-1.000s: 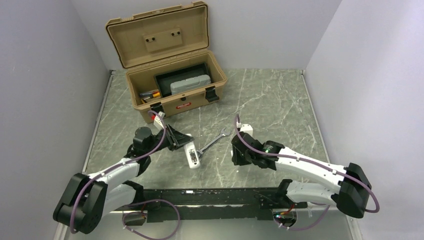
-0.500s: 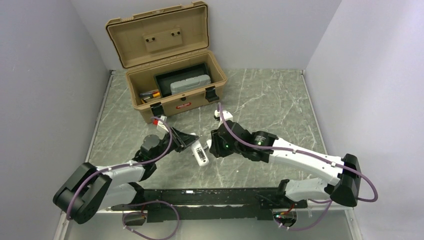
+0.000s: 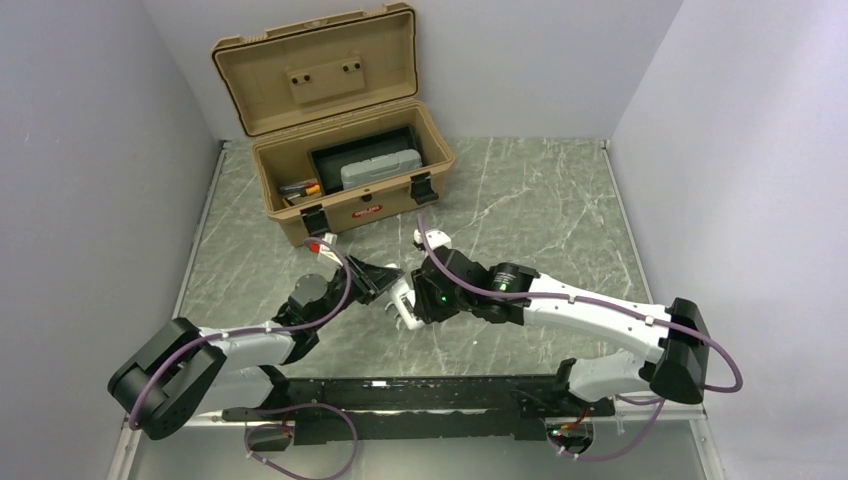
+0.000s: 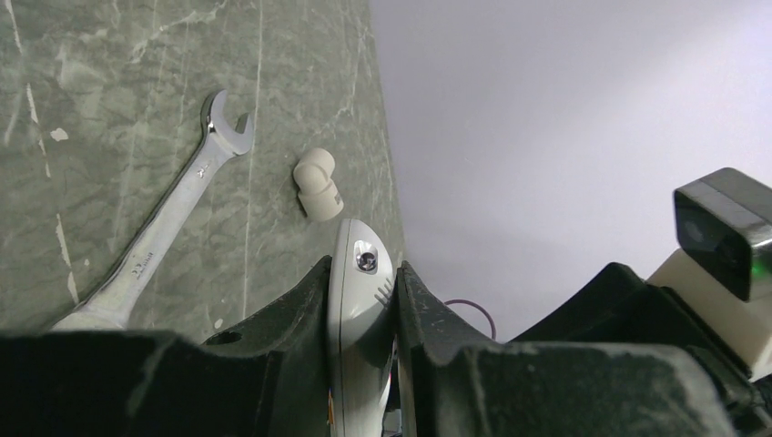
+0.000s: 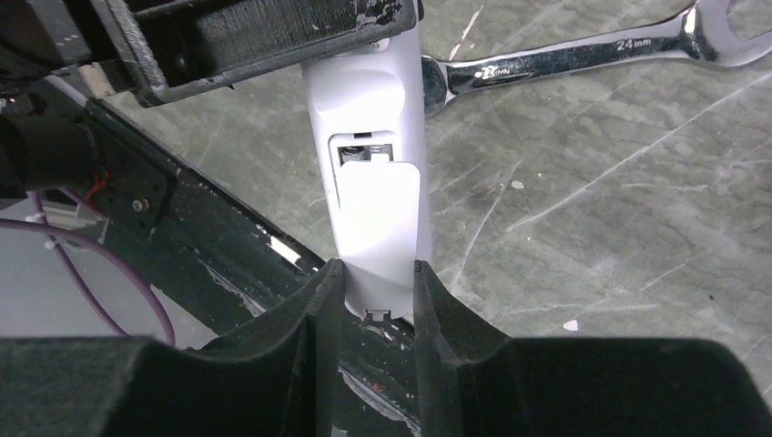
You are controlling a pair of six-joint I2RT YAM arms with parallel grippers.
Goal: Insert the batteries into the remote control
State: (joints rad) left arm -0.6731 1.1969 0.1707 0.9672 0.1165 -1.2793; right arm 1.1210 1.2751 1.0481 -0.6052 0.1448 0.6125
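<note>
Marble table [image 3: 560, 200]: wrench [image 5: 583, 50] reads "24mm". At one end the left gripper [image 4: 362, 269] clamps the remote [image 5: 378, 209]; the right gripper [image 5: 375, 271] clasps the loose battery cover.

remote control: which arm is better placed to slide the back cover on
Likely right: the right gripper holds the loose cover; the left gripper clamps the remote control.

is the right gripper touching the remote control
Not touching. In the right wrist view the right gripper clamps the loose battery cover, its fingers pressed against both sides with no gap.
</note>
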